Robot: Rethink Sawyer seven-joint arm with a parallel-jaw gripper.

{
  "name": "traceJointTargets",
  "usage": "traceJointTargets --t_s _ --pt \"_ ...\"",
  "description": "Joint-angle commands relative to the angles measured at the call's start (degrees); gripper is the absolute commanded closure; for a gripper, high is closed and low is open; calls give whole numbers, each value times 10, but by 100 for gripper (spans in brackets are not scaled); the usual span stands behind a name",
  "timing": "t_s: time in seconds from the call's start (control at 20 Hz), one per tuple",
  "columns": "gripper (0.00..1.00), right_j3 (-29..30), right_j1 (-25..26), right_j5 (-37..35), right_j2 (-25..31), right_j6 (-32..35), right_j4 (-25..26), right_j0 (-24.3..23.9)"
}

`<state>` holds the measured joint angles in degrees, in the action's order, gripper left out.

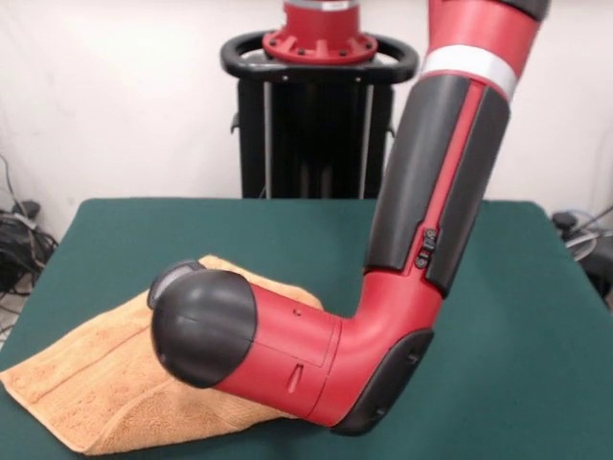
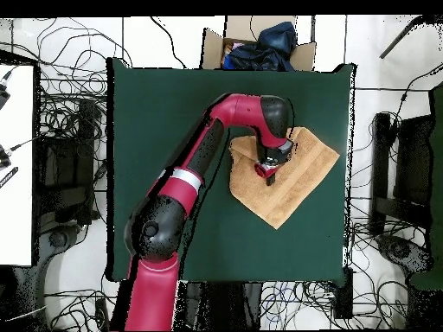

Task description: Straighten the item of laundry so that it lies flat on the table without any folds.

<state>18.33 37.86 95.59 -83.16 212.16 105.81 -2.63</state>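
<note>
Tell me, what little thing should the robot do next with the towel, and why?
Probably get or keep a grip on the towel and draw the held part across to spread it. The hand is over the towel's side nearest the arm, and the towel lies crooked and rumpled on the table, so it needs pulling flat. Whether it already grips is unclear.

A dark green desk [image 1: 536, 316] is observed. One peach-tan towel [image 1: 105, 383] is laid directly on it, set askew to the desk edges near one side, with part of it folded over.
</note>
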Motion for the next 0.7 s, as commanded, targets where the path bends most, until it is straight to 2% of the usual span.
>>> traceJointTargets --t_s 0.05,0.35,0.6,0.7 --pt "100 51 36 39 8 113 -12 32" --pt "100 90 25 35 21 77 -12 49" --pt "100 136 -3 52 31 36 -9 71" --pt "100 134 -16 62 33 37 -11 70"
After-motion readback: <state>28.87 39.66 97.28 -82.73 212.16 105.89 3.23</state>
